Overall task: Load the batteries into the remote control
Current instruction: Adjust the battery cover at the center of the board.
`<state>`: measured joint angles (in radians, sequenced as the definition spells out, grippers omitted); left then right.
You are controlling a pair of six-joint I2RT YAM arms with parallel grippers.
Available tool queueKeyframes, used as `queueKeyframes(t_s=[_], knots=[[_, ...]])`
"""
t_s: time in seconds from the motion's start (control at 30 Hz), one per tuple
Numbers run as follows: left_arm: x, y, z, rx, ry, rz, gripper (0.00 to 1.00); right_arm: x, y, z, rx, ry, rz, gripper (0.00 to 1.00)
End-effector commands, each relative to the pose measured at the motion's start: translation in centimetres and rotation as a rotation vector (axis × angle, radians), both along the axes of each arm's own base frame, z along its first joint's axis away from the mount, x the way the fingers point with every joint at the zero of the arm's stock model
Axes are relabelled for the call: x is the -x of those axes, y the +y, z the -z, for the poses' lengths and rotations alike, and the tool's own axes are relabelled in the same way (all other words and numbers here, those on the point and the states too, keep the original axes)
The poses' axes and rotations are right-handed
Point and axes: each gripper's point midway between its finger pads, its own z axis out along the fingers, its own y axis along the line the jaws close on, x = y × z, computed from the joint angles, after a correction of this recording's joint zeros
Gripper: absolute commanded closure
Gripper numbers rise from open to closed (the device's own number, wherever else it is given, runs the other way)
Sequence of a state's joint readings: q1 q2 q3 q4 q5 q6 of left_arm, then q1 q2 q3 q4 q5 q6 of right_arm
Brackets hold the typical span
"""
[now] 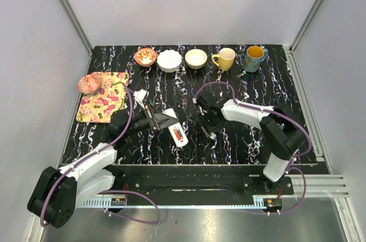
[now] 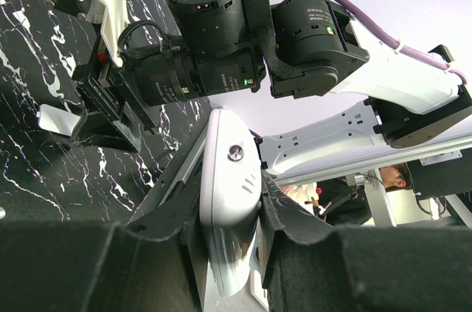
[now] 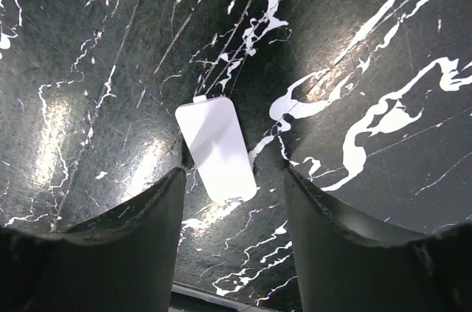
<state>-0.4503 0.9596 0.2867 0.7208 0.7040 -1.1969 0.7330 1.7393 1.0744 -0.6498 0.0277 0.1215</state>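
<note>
One remote control (image 2: 228, 201) squeezed in your left fingers (image 2: 295, 227), long way slanting toward the counter's front edge, right fingers (image 3: 140, 242) spread wide over a white tab (image 3: 216, 150) on the counter (image 3: 369, 68).

1. The remote control (image 1: 183, 141) is a slim white bar. It sits aslant over the near-middle of the dark worktop (image 1: 229, 147), back upward, with its recessed slot uncovered.
2. The left pincer (image 2: 228, 216) clamps it by its long edges.
3. The batteries (image 1: 178, 133) show as a small reddish-orange and dark strip lying lengthwise in that slot, too small to count.
</note>
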Motion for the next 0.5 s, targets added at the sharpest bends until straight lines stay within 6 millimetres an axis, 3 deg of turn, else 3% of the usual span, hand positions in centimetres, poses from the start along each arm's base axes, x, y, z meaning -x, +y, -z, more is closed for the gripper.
queueKeyframes(t_s=[0.0, 0.23, 0.47], knots=[[0.2, 0.0, -1.6, 0.035, -0.074, 0.016, 1.00, 0.0, 1.0, 0.1, -0.032, 0.005, 0.003, 0.40], [0.1, 0.0, -1.4, 0.037, -0.067, 0.012, 1.00, -0.1, 0.7, 0.9, -0.022, 0.002, 0.081, 0.52], [0.2, 0.0, -1.2, 0.040, -0.060, 0.011, 1.00, -0.3, 2.1, 1.5, -0.083, 0.016, 0.202, 0.60]])
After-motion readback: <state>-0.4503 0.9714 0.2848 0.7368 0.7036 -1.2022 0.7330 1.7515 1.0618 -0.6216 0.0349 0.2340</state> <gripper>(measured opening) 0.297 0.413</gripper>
